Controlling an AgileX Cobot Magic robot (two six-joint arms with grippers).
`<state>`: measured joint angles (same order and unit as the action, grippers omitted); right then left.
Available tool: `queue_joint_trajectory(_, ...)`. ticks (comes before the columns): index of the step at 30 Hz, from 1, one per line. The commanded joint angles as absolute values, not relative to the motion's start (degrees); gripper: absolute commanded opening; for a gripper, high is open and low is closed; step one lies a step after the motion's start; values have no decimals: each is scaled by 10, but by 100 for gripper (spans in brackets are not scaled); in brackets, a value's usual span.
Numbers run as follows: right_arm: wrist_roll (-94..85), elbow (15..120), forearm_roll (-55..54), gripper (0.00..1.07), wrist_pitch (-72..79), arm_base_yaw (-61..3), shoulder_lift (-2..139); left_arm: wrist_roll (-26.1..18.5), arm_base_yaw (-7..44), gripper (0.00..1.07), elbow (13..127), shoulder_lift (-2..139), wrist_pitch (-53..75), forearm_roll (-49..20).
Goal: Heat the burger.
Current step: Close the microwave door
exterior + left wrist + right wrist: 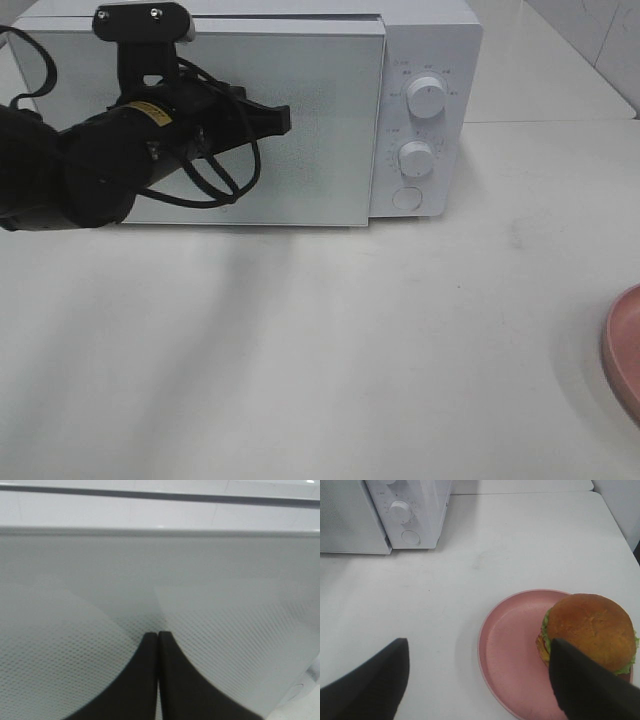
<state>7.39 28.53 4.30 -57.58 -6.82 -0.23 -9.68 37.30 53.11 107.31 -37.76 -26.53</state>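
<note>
The burger (pixel 590 625), with a golden-brown bun and green lettuce, sits on a pink plate (pixel 512 650) in the right wrist view. My right gripper (pixel 479 647) hovers open above the plate's near side, and one finger (pixel 585 685) overlaps the burger's edge in that view without gripping it. In the exterior high view the burger is out of frame and only the plate's rim (pixel 625 350) shows at the right edge. My left gripper (pixel 283 118) is shut with nothing in it. Its tips (pixel 158 635) are close in front of the slightly open door (pixel 300 120) of the white microwave (pixel 430 40).
The microwave stands at the back of the white table (pixel 330 350). Its control panel has two knobs (pixel 427 97) (pixel 415 157) and a round button (pixel 407 198). The left arm's black body and cables (pixel 90 170) cover the door's left part.
</note>
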Motion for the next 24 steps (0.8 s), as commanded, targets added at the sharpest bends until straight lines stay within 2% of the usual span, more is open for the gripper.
queue_joint_trajectory(1, 69, 285, 44, 75, -570, -63, -18, -110, 364, 0, 583, 1095, -399, -301)
queue_joint_trajectory(3, 69, 285, 44, 75, -570, -63, -18, -121, 364, 0, 592, 1101, -397, -311)
queue_joint_trajectory(4, 69, 285, 44, 75, -570, -63, -18, -147, 364, 0, 609, 1109, -396, -330)
queue_joint_trajectory(6, 69, 285, 44, 75, -570, -63, -18, -158, 364, 0, 615, 1113, -396, -341)
queue_joint_trajectory(7, 69, 285, 44, 75, -570, -63, -18, -180, 364, 0, 629, 1120, -395, -372)
queue_joint_trajectory(10, 69, 285, 44, 75, -570, -63, -18, -193, 364, 0, 634, 1120, -393, -387)
queue_joint_trajectory(16, 71, 285, 44, 75, -570, -63, -18, -206, 375, 0, 631, 1100, -320, -367)
queue_joint_trajectory(20, 71, 285, 44, 75, -570, -63, -18, -252, 394, 0, 610, 1069, -272, -367)
queue_joint_trajectory(24, 71, 285, 44, 75, -570, -63, -18, -261, 402, 0, 591, 1047, -242, -370)
